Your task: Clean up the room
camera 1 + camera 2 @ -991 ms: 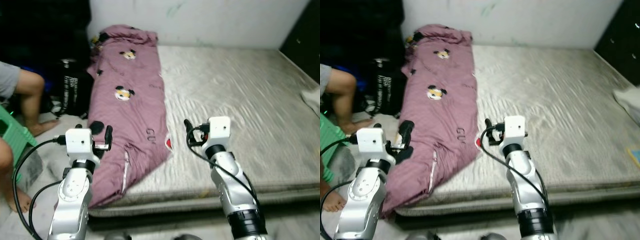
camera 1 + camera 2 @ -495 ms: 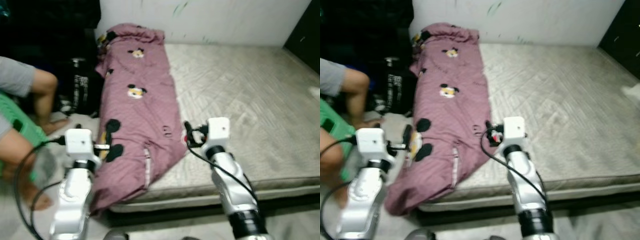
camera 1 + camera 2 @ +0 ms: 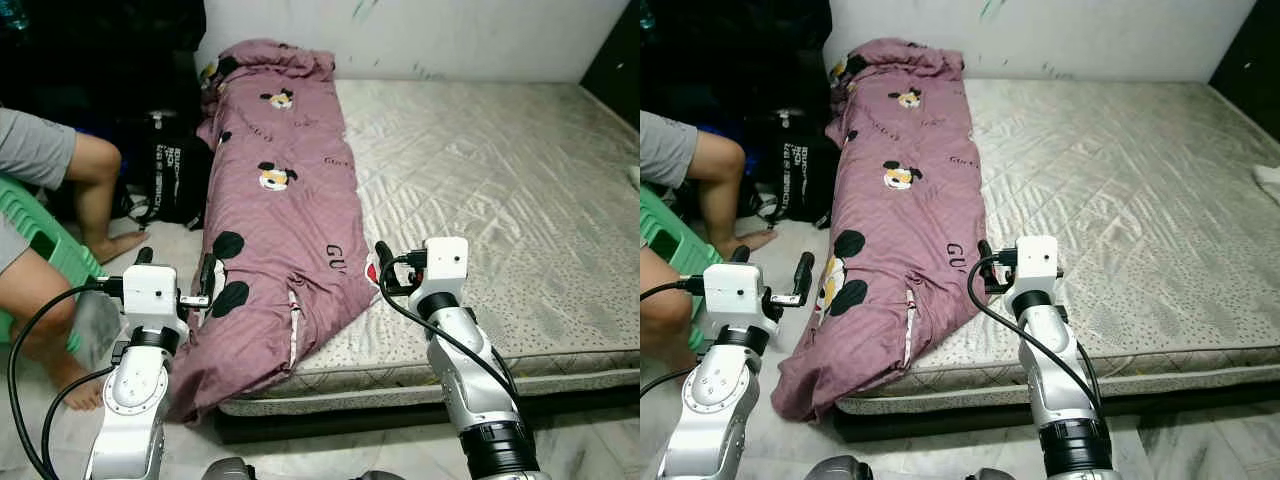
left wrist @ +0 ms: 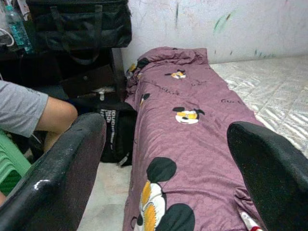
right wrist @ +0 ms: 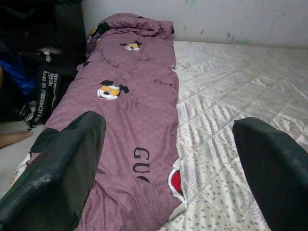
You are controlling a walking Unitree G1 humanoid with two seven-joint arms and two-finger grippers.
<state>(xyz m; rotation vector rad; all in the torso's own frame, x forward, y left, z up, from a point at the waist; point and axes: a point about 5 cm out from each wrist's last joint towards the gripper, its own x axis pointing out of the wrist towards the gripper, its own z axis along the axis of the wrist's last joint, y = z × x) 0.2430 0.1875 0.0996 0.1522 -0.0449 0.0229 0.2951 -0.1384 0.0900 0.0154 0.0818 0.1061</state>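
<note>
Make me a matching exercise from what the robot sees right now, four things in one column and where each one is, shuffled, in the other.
Things:
1. purple blanket
2. black bag
3. green stool
4. mattress

Places:
A. under the seated person, at the far left
B. on the floor between the person's leg and the bed
C. along the bed's left side, its near end hanging over the edge
D. against the white wall, its right part bare

Pairs: 1-C, 2-B, 3-A, 4-D
</note>
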